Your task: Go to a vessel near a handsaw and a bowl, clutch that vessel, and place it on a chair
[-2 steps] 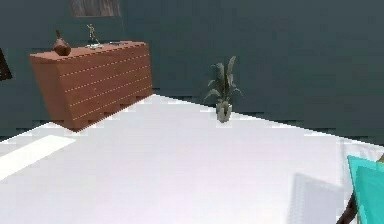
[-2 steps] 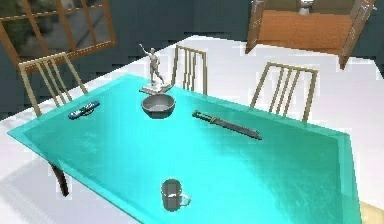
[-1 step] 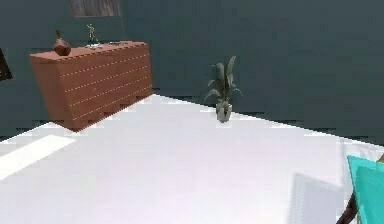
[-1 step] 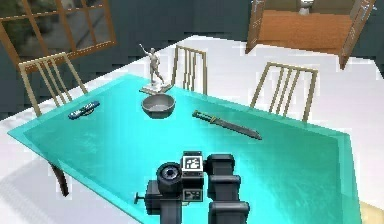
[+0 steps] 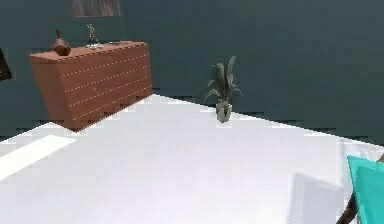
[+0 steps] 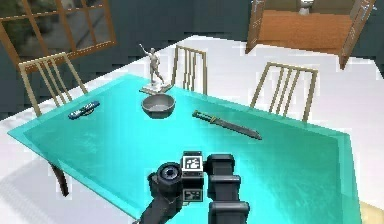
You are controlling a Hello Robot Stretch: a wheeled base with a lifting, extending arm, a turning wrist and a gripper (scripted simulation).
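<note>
Teal table (image 6: 300, 160): one bowl (image 6: 158, 104), one handsaw (image 6: 228, 123), three chairs (image 6: 282, 88); gripper (image 6: 160, 183) state: cannot tell.

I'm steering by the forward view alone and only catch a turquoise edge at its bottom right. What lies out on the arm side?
Observer: A turquoise table, with wooden chairs along its far side.
Operator: Anything on it?
Observer: A grey bowl near the middle.
Operator: Any tool nearby?
Observer: A long, thin handsaw lies flat toward the arm side view's right of the bowl.
</note>
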